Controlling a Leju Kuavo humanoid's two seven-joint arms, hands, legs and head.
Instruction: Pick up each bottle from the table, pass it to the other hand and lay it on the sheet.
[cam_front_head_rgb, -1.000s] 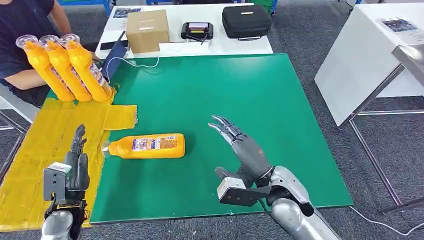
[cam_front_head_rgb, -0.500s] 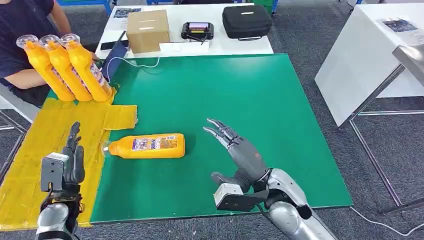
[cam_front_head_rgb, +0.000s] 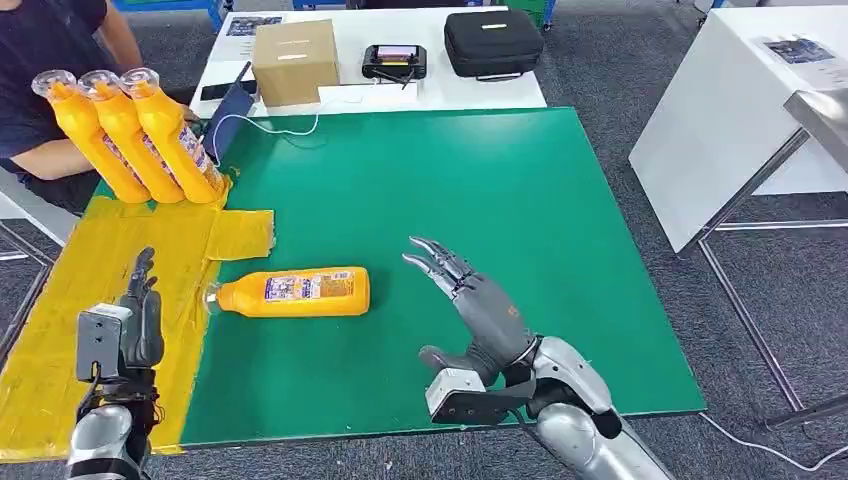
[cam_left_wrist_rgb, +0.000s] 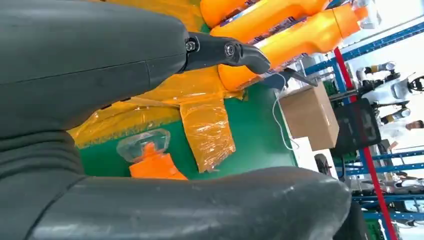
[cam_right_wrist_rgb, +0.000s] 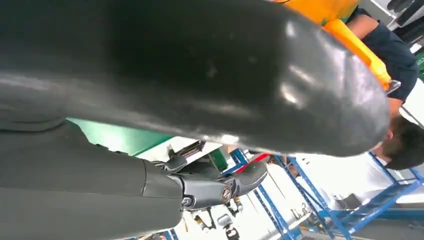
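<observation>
One orange bottle (cam_front_head_rgb: 293, 292) lies on its side on the green counter (cam_front_head_rgb: 480, 190), its cap just at the edge of the yellow sheet (cam_front_head_rgb: 70, 300). Three more bottles (cam_front_head_rgb: 130, 135) lean together at the sheet's far end. The right hand (cam_front_head_rgb: 470, 295) hovers beside the lying bottle, released, fingers spread. The left hand (cam_front_head_rgb: 140, 315) is upright over the sheet, released and empty.

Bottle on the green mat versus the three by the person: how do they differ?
The lone bottle lies flat on the green mat, cap toward the yellow sheet; the three bottles stand tilted together at the sheet's far end. The lone one has nothing touching it. All are orange with clear caps.
</observation>
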